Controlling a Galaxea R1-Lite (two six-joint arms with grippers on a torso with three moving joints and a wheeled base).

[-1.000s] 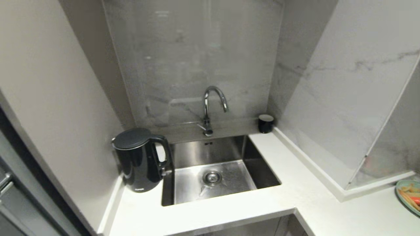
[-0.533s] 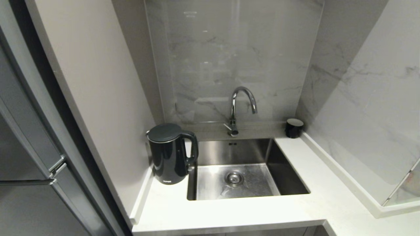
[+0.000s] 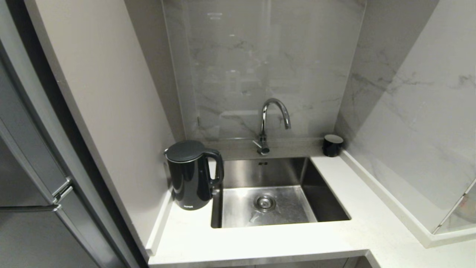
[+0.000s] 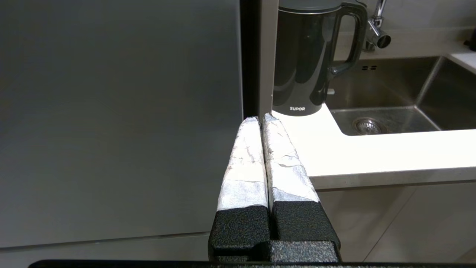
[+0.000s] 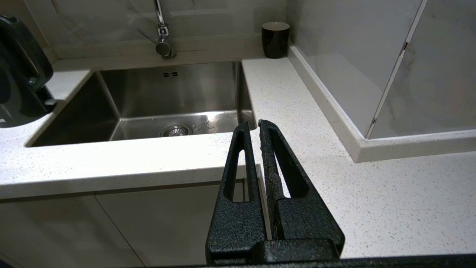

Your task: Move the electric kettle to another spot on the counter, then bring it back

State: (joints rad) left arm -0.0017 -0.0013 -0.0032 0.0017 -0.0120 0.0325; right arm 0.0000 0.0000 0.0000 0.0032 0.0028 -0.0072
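Black electric kettle (image 3: 193,175) now centred after camera swing; left gripper (image 4: 261,120), right gripper (image 5: 253,124) both clenched, empty, approach pending.

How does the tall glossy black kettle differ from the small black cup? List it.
The tall glossy black kettle has a loop handle and lid; the small black cup has no lid. The kettle stands left of the sink, the cup at its far right corner. Both are black, upright, on the white counter.

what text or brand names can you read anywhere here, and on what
"SUPOR": white lettering low on the glossy black cylindrical electric kettle, clear in the left wrist view.
The same mark in the head view is too small to read.
Nothing else carries readable text.
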